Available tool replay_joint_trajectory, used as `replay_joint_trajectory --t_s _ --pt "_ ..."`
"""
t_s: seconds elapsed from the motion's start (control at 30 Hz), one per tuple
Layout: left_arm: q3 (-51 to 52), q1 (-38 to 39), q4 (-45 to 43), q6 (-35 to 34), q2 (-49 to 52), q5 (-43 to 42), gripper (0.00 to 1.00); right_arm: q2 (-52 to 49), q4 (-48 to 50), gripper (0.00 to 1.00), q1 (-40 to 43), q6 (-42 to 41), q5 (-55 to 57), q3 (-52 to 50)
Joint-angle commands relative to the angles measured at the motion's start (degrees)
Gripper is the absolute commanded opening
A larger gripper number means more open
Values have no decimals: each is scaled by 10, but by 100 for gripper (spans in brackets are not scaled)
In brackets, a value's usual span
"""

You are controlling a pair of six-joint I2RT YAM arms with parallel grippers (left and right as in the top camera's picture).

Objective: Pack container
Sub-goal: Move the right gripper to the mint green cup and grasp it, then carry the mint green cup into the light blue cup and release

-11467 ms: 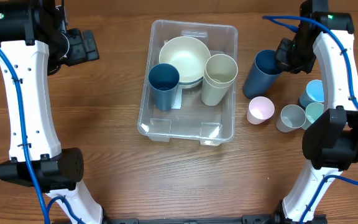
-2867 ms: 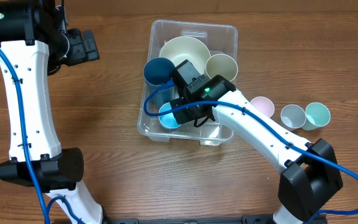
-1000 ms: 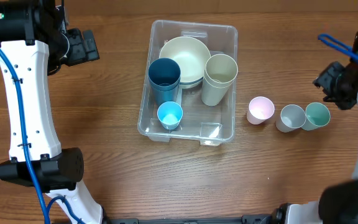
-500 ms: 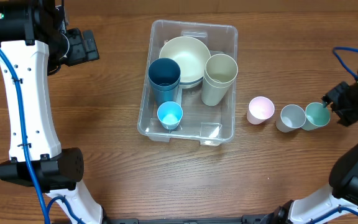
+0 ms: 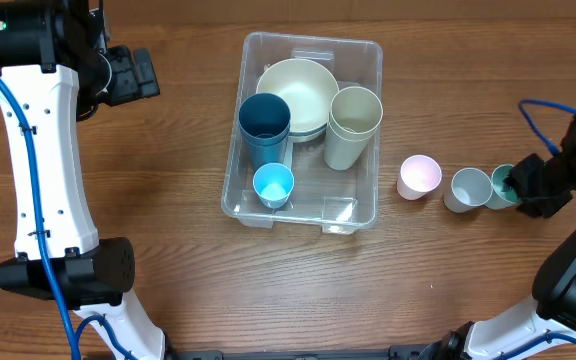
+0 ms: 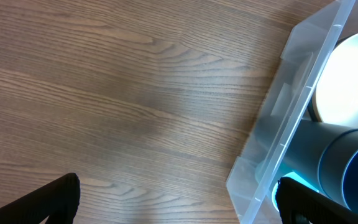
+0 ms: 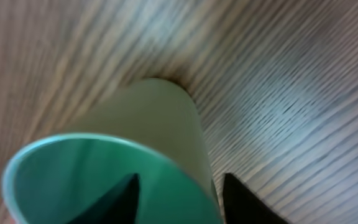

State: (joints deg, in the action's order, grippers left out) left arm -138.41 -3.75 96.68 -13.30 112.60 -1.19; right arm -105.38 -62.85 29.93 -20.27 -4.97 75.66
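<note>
So the small light blue cup (image 5: 273, 185) is sitting inside the container (image 5: 308, 208) now, tucked right by the dark blue cup (image 5: 264, 122). I'm already swinging my right gripper (image 5: 516, 188) back out to the loose cups on the container's right. A moment ago it was hanging out past the end of that row. Now it's coming down on the teal cup (image 5: 501, 186), the one farthest from the container.

On the wrist cam, one finger is dipping into the teal cup's (image 7: 104, 162) mouth and the other is sitting outside its wall. There's a narrow gap, so I'm reading the jaws as partly open, not pinching yet.

The pink cup (image 5: 419, 175) and grey cup (image 5: 466, 187) are waiting between the teal one and the container. The container itself isn't budging.

My left gripper (image 5: 151, 75) is idling well off the container's left side, fingers apart, carrying nothing.

I'm guessing that's three cups left to pack, with teal going next.
</note>
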Motion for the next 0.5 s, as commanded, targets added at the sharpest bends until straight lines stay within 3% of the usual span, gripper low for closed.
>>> replay_joint_trajectory --t_s 0.0,0.13,0.47 --pt "-5 1 1 11 -2 3 100 6 9 20 5 -12 -8 -4" --pt "-5 1 1 11 -2 3 100 6 12 4 14 -19 -7 -3" --pt "-5 1 1 11 -2 3 100 64 -12 4 35 -36 -20 48"
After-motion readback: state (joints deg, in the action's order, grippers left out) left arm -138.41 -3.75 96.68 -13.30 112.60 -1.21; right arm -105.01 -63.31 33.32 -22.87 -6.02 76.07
